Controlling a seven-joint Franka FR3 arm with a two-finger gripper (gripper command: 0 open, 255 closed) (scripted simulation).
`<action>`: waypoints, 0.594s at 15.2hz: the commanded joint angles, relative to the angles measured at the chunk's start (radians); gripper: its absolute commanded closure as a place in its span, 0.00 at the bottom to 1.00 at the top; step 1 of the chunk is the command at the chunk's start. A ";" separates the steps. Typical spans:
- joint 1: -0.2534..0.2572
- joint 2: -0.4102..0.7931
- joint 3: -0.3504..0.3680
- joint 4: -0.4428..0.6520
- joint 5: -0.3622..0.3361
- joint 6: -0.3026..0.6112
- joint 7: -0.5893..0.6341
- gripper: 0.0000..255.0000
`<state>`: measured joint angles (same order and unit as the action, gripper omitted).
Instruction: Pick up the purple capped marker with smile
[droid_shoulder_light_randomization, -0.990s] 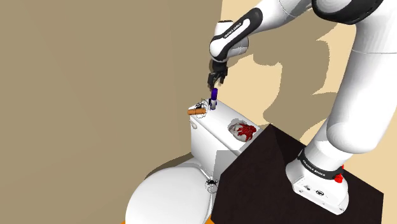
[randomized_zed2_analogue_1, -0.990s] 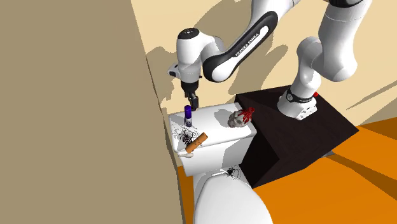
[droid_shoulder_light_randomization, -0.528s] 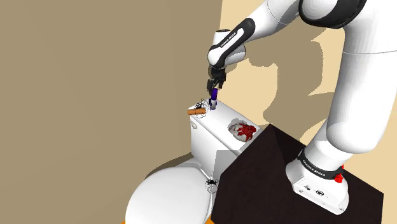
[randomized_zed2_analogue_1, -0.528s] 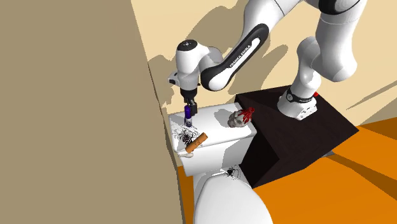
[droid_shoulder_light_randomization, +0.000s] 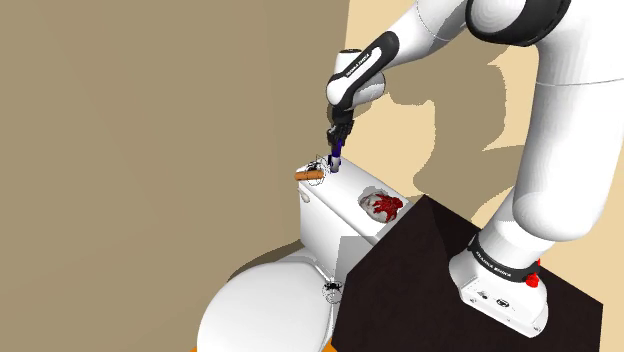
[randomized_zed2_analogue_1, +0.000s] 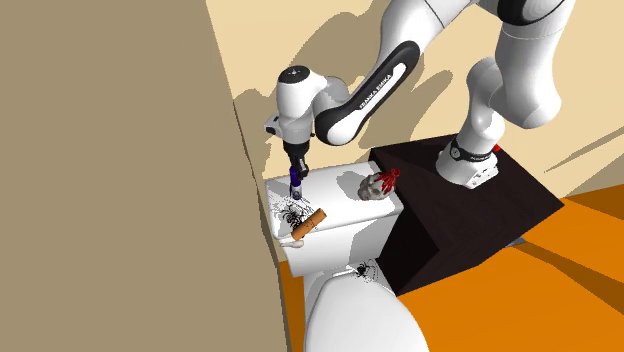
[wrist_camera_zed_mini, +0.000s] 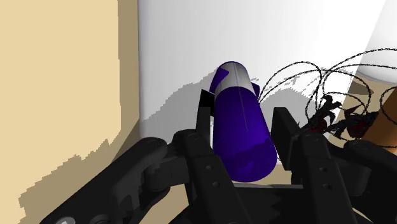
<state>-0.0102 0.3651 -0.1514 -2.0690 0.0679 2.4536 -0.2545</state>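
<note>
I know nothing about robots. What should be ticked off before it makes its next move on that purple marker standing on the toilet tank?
1. Purple capped marker sits between the black gripper's fingers: ok.
2. Marker stands upright on the white toilet tank lid: ok.
3. Fingers clamped on the marker: not ok; they stand apart, with a gap beside one.
4. Black toy spider clear of the nearer finger: cannot tell; it lies very close.
5. Brown cylinder and red-and-grey object lie apart from the gripper: ok.
</note>
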 joint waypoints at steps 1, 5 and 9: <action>0.000 0.001 0.000 0.000 0.000 0.000 0.000 1.00; 0.001 -0.008 -0.001 0.000 -0.002 -0.009 0.002 1.00; 0.004 -0.046 -0.006 0.007 -0.011 -0.054 0.008 1.00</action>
<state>-0.0066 0.3270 -0.1563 -2.0658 0.0586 2.4117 -0.2483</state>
